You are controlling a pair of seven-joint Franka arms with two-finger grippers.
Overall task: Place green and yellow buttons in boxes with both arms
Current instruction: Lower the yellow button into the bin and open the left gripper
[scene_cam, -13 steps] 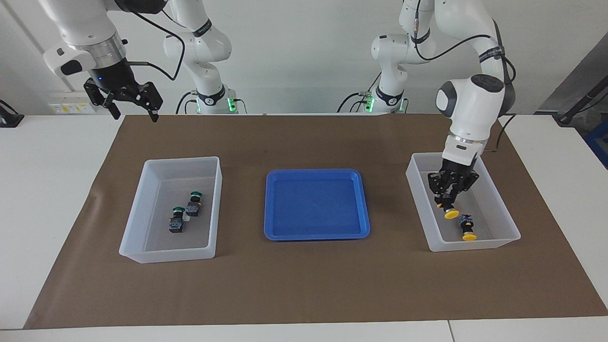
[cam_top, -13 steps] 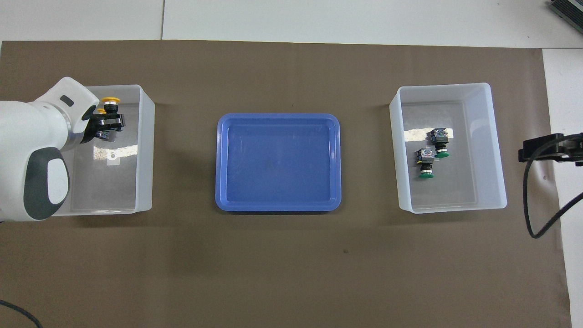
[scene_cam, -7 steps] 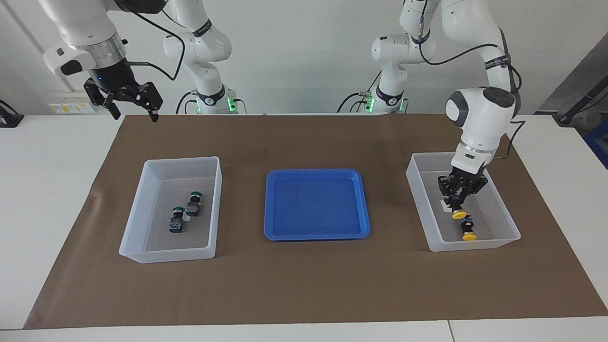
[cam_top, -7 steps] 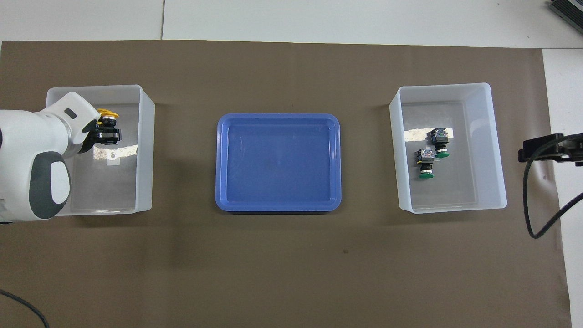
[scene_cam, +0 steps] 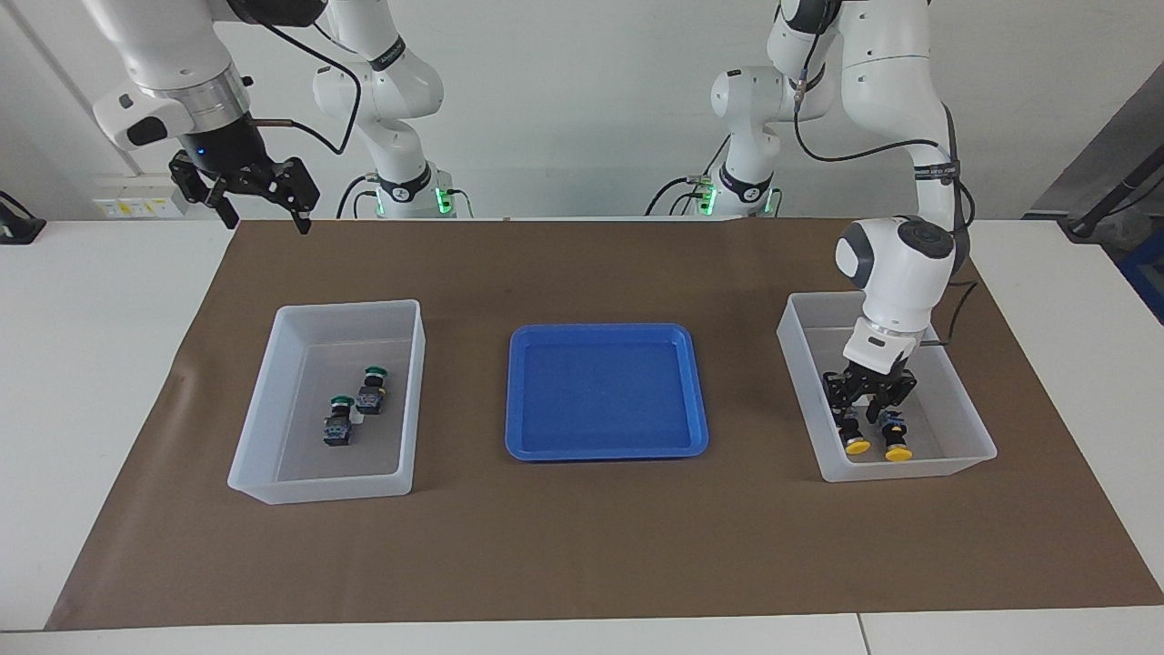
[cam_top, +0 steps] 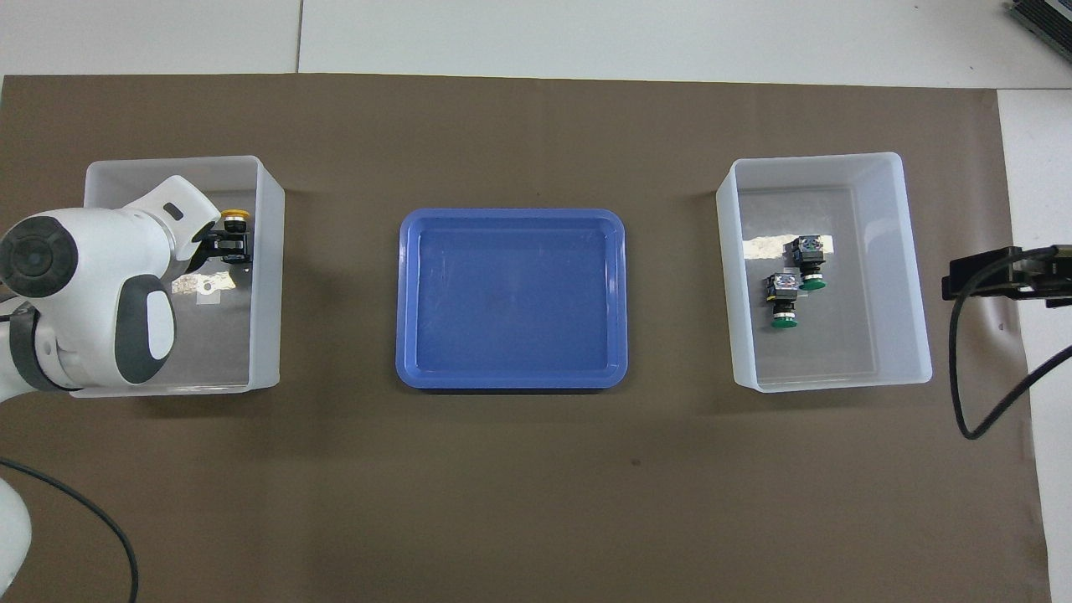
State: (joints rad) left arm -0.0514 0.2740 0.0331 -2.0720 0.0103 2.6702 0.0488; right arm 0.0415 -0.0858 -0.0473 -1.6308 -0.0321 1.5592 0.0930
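Facing view, left to right: right gripper (scene_cam: 260,202) waits, fingers spread, above the desk's (scene_cam: 55,382) edge by the robots; two green buttons (scene_cam: 353,411) lie in the box (scene_cam: 264,400) below it; blue tray (scene_cam: 546,446) sits mid-desk; left gripper (scene_cam: 867,407) hangs low in the other box (scene_cam: 800,400), fingers parting directly above the two yellow buttons (scene_cam: 876,438), which lie side by side, caps pointing away from the robots.

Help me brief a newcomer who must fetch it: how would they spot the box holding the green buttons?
Start at the blue tray in the middle of the brown mat. Of the two translucent white boxes flanking it, take the one toward the right arm's end. Its two buttons have green caps; the other box holds yellow ones.
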